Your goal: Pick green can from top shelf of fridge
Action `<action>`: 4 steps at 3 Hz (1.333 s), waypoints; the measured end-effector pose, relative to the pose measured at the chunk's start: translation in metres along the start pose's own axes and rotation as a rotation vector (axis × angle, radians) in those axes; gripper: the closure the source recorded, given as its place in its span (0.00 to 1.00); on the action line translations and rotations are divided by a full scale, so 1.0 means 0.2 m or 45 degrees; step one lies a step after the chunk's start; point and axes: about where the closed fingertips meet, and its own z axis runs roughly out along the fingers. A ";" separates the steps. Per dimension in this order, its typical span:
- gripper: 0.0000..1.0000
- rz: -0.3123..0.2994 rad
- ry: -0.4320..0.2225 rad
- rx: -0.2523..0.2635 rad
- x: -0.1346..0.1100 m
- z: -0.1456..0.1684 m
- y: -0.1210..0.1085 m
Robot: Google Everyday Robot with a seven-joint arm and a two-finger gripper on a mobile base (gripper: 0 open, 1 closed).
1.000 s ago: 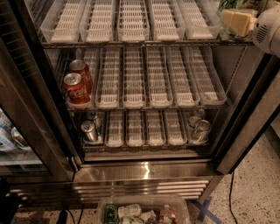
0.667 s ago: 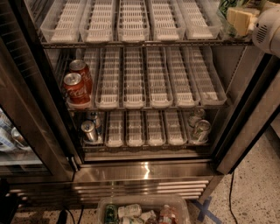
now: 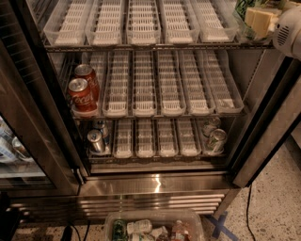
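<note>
The fridge [image 3: 155, 186] stands open, its wire racks carrying white slotted lane trays. The green can [image 3: 244, 8] shows only partly at the far right end of the top shelf [image 3: 141, 46], cut off by the top edge of the view. My gripper [image 3: 258, 21] is at the top right corner, its cream pads closed against the can; the white arm housing [image 3: 288, 29] sits just to its right. The rest of the top shelf's trays hold nothing.
Two red Coca-Cola cans [image 3: 82, 94] stand at the left of the middle rack. Silver-grey cans sit on the lower rack at left [image 3: 96, 140] and right [image 3: 215, 139]. The glass door [image 3: 28, 117] hangs open on the left. A clear bin of bottles [image 3: 155, 228] lies on the floor.
The gripper and arm housing have barely moved. The other cans have not moved.
</note>
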 end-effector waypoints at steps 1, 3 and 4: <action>1.00 0.000 0.000 0.000 0.00 0.00 0.00; 1.00 -0.004 0.000 -0.033 -0.05 -0.01 0.04; 1.00 -0.013 -0.011 -0.077 -0.12 -0.03 0.07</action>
